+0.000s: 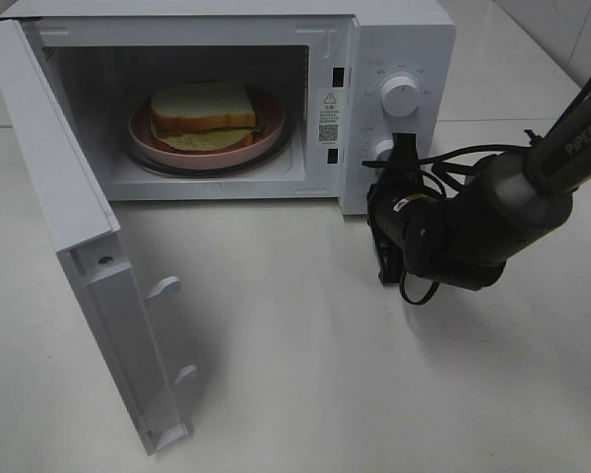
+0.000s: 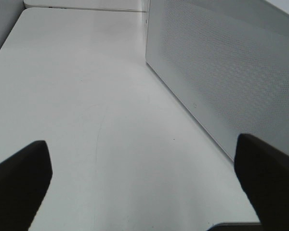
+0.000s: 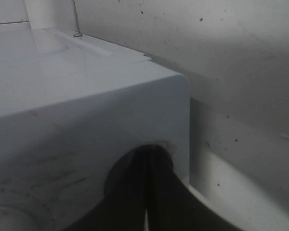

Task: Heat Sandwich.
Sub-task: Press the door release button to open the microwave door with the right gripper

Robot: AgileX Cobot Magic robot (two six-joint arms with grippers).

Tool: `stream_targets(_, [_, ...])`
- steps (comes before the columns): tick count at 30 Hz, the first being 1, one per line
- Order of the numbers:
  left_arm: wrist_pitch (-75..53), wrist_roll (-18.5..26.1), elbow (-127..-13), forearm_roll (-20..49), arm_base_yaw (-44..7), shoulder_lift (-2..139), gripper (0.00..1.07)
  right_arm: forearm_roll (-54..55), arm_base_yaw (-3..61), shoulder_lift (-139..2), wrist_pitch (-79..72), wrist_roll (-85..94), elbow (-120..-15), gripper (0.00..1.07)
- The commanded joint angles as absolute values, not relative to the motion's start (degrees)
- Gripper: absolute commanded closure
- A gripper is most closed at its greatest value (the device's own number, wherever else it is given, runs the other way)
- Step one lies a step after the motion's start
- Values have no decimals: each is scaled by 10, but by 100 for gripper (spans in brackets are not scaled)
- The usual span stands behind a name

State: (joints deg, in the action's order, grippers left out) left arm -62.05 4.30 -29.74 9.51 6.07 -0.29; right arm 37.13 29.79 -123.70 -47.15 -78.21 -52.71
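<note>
The sandwich (image 1: 205,110), white bread with a brown crust and pale filling, lies on a round pink plate (image 1: 142,135) inside the white microwave (image 1: 404,39). The microwave's door (image 1: 74,227) stands wide open on the left. My right gripper (image 1: 402,148) is shut and empty, its tips against the control panel at the lower knob (image 1: 379,150). In the right wrist view the closed fingers (image 3: 156,163) touch the white casing (image 3: 86,106). My left gripper (image 2: 142,144) is open with nothing between its fingers (image 2: 19,178), and it is beside the outer face of the microwave's open door.
An upper knob (image 1: 401,97) sits above the lower one on the panel. The open door juts toward the front of the white table (image 1: 305,355). The right arm's black cables (image 1: 463,158) loop close to the microwave's right corner. A tiled wall rises behind.
</note>
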Motion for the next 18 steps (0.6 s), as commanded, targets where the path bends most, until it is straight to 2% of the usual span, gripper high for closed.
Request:
stream_targets(1, [-613, 40, -296, 96, 60, -13, 9, 360, 280, -1217, -558, -773, -540, 107])
stream_targets(18, [-613, 40, -296, 96, 60, -13, 9, 357, 281, -1156, -405, -755, -456, 107])
